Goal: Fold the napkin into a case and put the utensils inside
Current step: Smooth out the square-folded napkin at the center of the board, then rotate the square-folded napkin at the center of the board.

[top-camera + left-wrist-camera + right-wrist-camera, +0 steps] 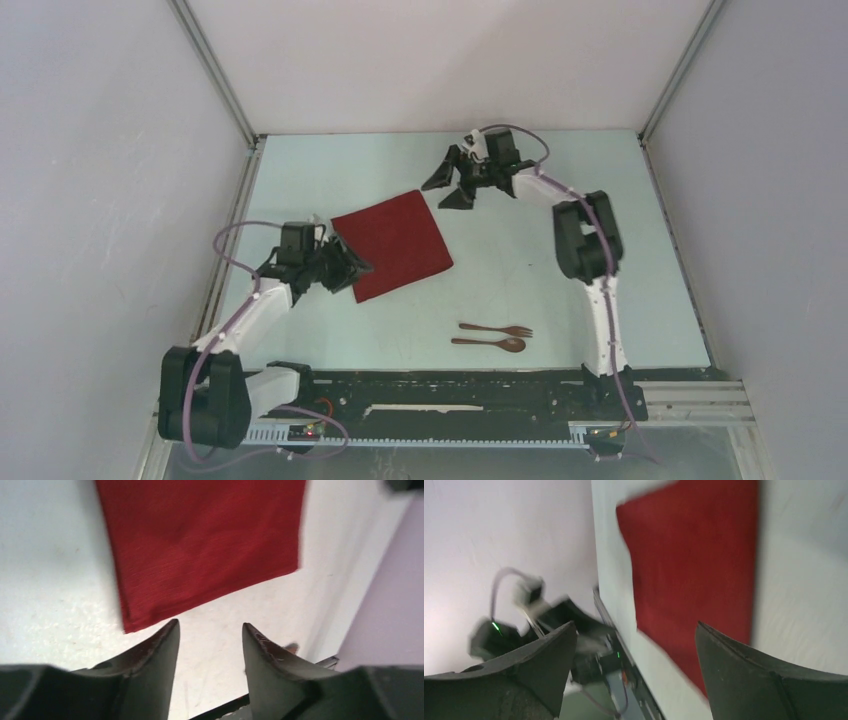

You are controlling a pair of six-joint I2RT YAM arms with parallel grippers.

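Just ahead of the left gripper (347, 270) (210, 627), the napkin (392, 242) (200, 545) (694, 580) is lying flat on the table (560, 190). Its nearest corner is sitting close in front of one fingertip, not touching it. This gripper is standing partly open and is holding nothing. The right gripper (449, 190) (634, 625) is hanging just beyond the napkin's far corner, its jaws spreading wide, also gripping nothing. Well apart from both grippers, the fork (497, 329) and spoon (490, 343) are lying side by side on the bare table, away from the napkin. The left wrist view is cutting off the napkin's far part. The right wrist view is coming out blurred, and one finger is covering a napkin corner there.
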